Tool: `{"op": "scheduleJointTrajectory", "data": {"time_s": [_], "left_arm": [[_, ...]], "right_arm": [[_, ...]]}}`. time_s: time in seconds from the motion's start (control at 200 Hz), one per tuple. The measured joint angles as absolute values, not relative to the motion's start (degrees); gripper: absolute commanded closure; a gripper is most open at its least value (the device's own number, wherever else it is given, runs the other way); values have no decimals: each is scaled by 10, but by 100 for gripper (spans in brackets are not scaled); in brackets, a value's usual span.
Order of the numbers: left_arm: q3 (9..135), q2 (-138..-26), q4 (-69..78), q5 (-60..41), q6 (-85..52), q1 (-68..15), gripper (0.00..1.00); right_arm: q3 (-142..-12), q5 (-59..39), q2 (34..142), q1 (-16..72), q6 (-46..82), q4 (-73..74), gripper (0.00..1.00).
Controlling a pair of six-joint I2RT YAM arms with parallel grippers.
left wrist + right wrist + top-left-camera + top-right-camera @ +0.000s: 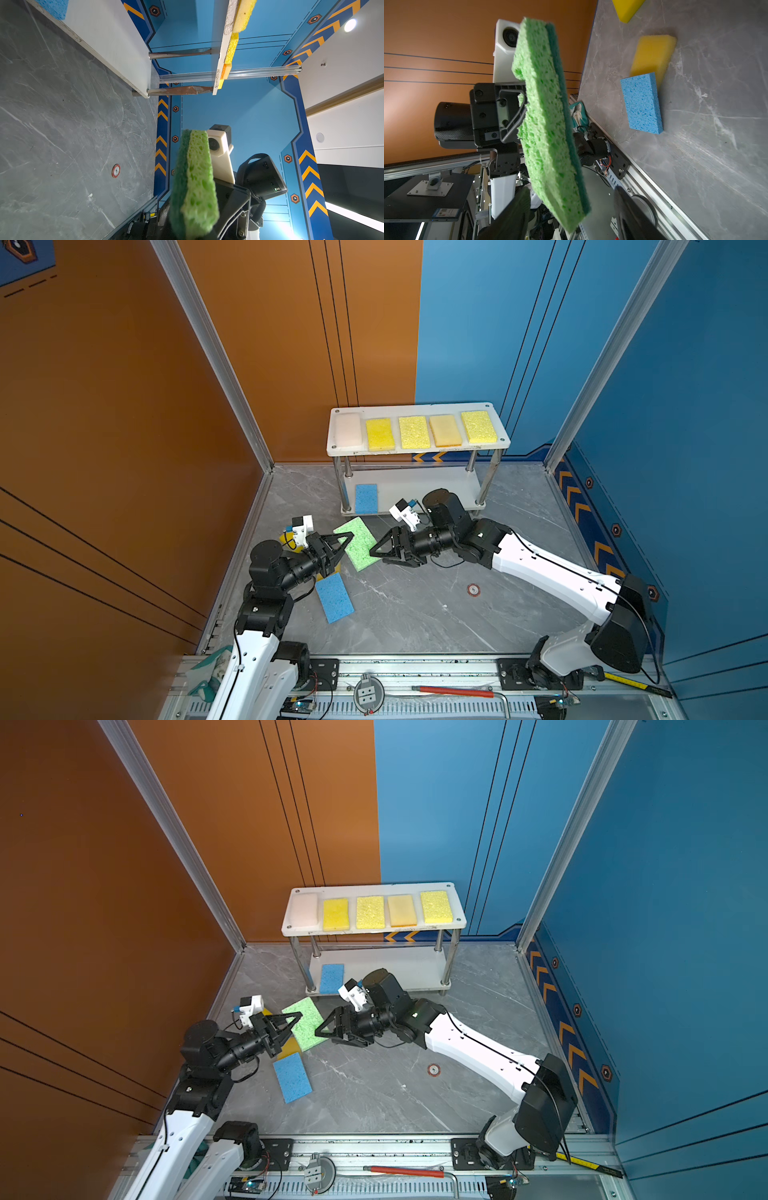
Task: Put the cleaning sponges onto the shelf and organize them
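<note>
The left end effector (348,537) is clamped on one side of the green rectangular foam sponge (359,548) and holds it tilted above the grey marbled counter (415,614). The right end effector (375,549) stands wide, straddling the sponge's opposite end, in front of the white two-tier shelf (415,450).

A row of sponges (414,432) is sitting on the upper board of the shelf (419,451), and a lone sponge (366,497) is lying at the lower board's left end. In front of the shelf, a lifted sponge (359,545) is hanging from the left gripper (350,536), and a flat sponge (334,597) is lying on the table (415,614), nearer still.
</note>
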State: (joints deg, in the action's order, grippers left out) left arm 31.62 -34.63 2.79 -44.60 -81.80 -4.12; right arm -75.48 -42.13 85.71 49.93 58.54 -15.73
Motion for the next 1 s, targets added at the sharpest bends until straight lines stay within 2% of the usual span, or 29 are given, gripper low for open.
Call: {"op": "scheduleJointTrajectory", "data": {"time_s": [0.2, 0.395, 0.671, 0.856, 0.996], "left_arm": [[316, -338, 30, -446, -822, -35, 91], [316, -337, 30, -446, -822, -34, 91], [316, -335, 31, -446, -825, -34, 91], [316, -329, 31, -446, -827, -34, 91], [316, -326, 31, -446, -830, -34, 91]], "right_arm": [[-745, -430, 857, 508, 611, -114, 45], [-724, -433, 853, 510, 633, -93, 59], [-722, -433, 844, 510, 640, -79, 57], [-722, -433, 844, 510, 644, -77, 59], [-722, -433, 844, 510, 646, -76, 74]]}}
